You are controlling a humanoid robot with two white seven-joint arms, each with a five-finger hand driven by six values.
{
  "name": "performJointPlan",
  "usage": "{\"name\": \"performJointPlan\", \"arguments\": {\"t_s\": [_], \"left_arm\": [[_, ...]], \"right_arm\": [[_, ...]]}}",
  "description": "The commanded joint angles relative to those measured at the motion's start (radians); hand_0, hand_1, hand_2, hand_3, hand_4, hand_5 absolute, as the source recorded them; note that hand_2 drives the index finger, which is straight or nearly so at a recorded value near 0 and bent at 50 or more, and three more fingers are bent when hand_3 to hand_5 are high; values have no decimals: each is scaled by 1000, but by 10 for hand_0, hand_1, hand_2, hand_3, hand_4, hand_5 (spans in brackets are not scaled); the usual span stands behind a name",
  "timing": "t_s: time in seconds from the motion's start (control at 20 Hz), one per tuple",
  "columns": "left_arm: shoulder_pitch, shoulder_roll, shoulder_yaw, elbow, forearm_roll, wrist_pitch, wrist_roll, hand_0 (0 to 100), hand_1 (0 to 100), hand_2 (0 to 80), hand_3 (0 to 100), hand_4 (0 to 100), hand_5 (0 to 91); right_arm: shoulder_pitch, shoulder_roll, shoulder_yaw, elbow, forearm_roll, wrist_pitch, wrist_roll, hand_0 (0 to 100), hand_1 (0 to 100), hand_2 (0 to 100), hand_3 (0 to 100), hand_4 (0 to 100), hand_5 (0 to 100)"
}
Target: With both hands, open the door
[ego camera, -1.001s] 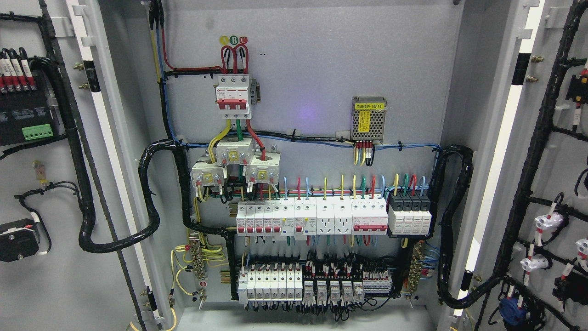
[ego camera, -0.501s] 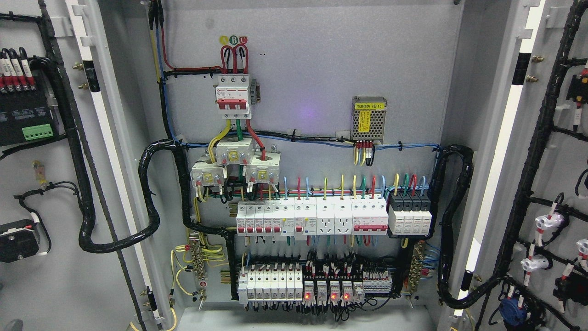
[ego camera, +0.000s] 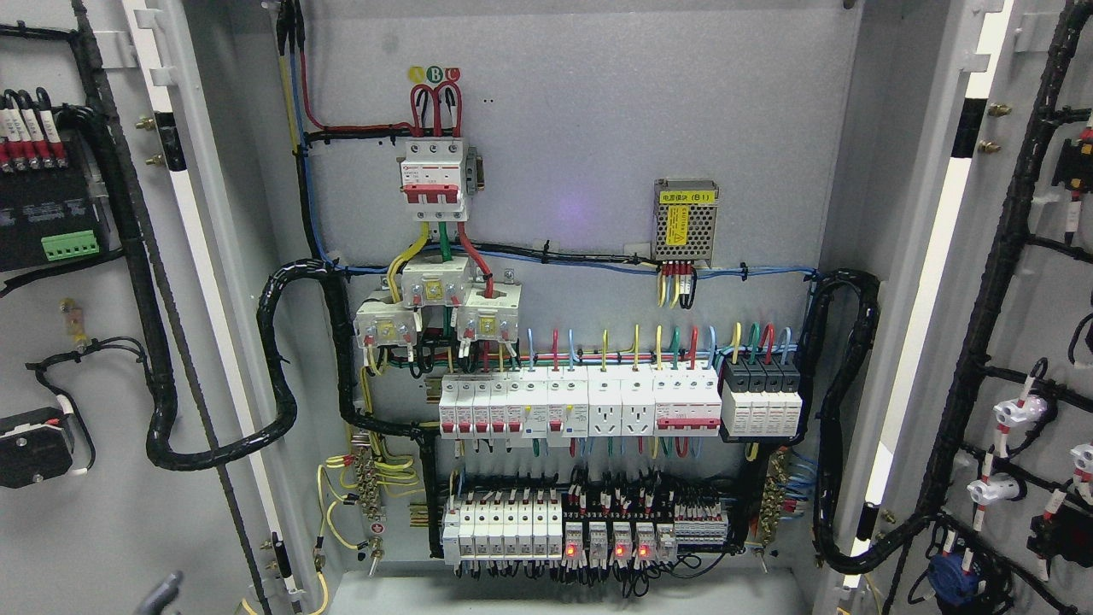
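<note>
Grey sheet-metal back panel (ego camera: 581, 128) of an electrical cabinet fills the middle of the head view, with both doors swung wide. The left grey steel door (ego camera: 94, 512) stands open at the picture's left, its inner face carrying a thick black corrugated cable loom (ego camera: 154, 359) and a black module with a green terminal strip (ego camera: 51, 222). The right grey steel door (ego camera: 1037, 290) stands open at the picture's right, hung with black harness and white-capped pushbutton backs (ego camera: 1016, 414).

Inside, a white three-pole main breaker with red toggles (ego camera: 433, 178) sits high, a perforated metal power supply with a yellow label (ego camera: 686, 220) to its right, and a row of white DIN-rail breakers and sockets (ego camera: 581, 408) below. Three red lamps glow on the lowest row of relays (ego camera: 606, 540).

A grey fingertip of the left hand (ego camera: 160, 593) pokes up at the bottom edge, against the left door; whether its fingers are apart or together cannot be told.
</note>
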State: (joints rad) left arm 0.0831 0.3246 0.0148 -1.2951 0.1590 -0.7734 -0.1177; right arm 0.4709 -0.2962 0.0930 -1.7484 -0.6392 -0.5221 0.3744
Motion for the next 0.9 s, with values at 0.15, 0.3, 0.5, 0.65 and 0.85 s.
{"name": "performJointPlan", "arguments": {"t_s": [0.15, 0.3, 0.5, 0.65, 0.85], "left_arm": [[44, -288, -153, 540, -131, -547, 0, 120, 556, 0, 0, 0, 0], [24, -320, -133, 810, -133, -540, -2, 120, 556, 0, 0, 0, 0], [-23, -361, -115, 1089, -130, -517, -2, 120, 556, 0, 0, 0, 0], [-29, -369, -87, 1166, -127, -405, 0, 120, 556, 0, 0, 0, 0], [-28, -366, -20, 1174, -95, -57, 0, 120, 556, 0, 0, 0, 0]], "right_arm": [[-15, 144, 126, 557, 79, -1, -3, 78, 133, 0, 0, 0, 0], [-38, 179, 123, 743, 81, -2, -3, 78, 133, 0, 0, 0, 0], [-78, 212, 122, 1002, 82, -1, -6, 78, 133, 0, 0, 0, 0], [-148, 238, 128, 1209, 84, 2, -8, 78, 133, 0, 0, 0, 0], [-222, 278, 125, 1441, 252, 4, -18, 78, 133, 0, 0, 0, 0]]}}
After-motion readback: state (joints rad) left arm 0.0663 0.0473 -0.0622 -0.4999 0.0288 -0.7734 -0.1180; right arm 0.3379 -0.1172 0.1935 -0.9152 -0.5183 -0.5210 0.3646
